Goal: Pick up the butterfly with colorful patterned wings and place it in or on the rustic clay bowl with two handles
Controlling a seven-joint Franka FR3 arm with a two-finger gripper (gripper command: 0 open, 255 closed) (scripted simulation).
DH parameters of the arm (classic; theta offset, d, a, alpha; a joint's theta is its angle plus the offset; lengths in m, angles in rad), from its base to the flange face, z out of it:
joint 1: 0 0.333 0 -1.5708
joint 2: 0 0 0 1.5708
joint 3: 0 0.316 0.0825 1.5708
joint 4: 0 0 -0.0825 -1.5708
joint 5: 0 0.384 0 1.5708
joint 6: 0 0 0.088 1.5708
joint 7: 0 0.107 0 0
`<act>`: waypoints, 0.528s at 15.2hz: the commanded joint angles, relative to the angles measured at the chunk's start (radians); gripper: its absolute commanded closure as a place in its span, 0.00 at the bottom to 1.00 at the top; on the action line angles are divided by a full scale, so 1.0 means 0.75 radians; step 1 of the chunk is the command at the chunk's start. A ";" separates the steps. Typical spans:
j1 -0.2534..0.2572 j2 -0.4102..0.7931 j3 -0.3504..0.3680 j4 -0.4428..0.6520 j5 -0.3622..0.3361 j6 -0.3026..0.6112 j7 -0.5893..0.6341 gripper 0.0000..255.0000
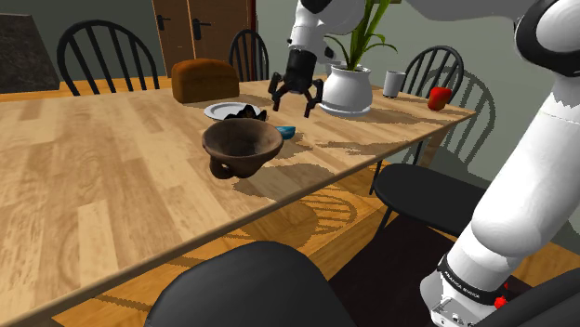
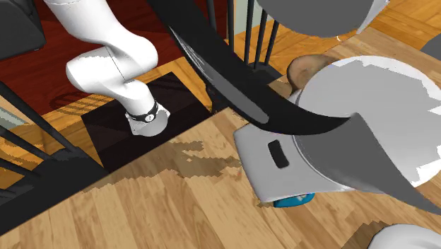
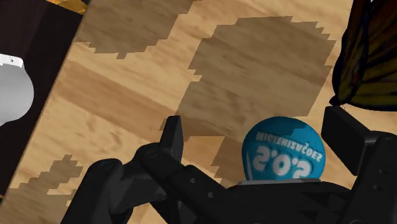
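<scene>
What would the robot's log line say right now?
gripper above table | fingers open, empty | butterfly unheld, at plate | bowl empty

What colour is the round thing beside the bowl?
Round thing: blue with white lettering, clearest in the wrist view.

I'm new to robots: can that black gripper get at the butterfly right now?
Probably yes: the open gripper hovers close to the butterfly, which lies uncovered beside a white plate. A small blue round container sits beside it, not over it.
</scene>
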 commanded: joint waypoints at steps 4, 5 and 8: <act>-0.006 0.259 -0.017 0.216 0.118 0.030 0.316 0.00; -0.008 0.309 -0.022 0.258 0.142 0.038 0.373 0.00; -0.006 0.365 -0.028 0.289 0.173 0.066 0.438 0.00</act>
